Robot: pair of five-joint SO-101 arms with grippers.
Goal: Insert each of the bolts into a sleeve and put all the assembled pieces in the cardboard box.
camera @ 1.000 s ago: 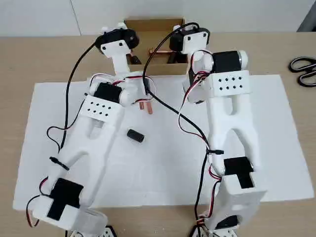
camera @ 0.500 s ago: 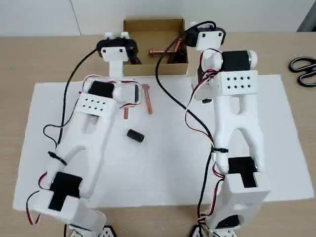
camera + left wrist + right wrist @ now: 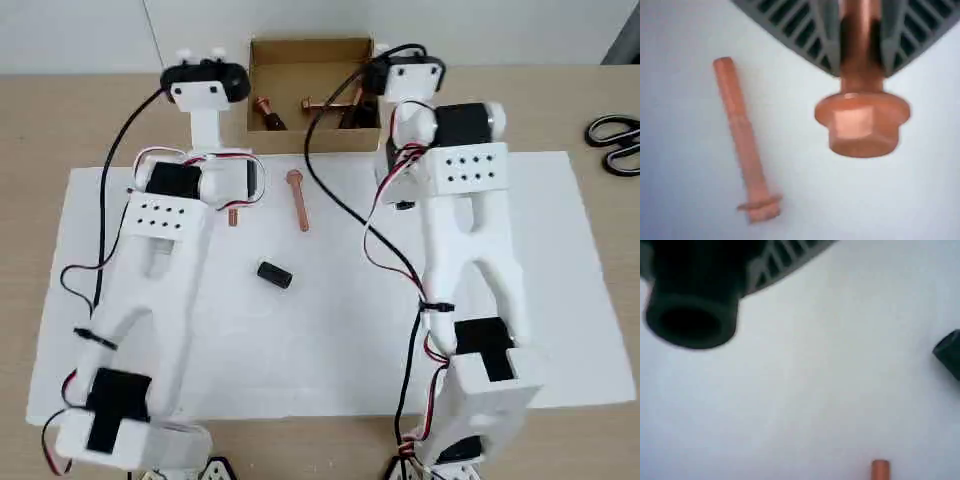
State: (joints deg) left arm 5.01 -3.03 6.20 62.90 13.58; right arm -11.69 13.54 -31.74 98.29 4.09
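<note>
Two parts gripped, mating comes next

Over the last second my left gripper (image 3: 860, 45) has swung toward the left of the overhead frame. It is closed tight on the shank of a copper flanged bolt (image 3: 862, 125), head pointing away from the jaws. A second copper bolt (image 3: 298, 198) lies loose at upper centre on the white foam sheet (image 3: 520, 330). My right gripper (image 3: 700, 275) clamps a black cylindrical sleeve (image 3: 690, 315); a spare black sleeve (image 3: 274, 274) rests mid-sheet. The brown cardboard box (image 3: 262, 60) at top centre already holds copper-and-black pieces (image 3: 266, 108). I judge insertion is next.
</note>
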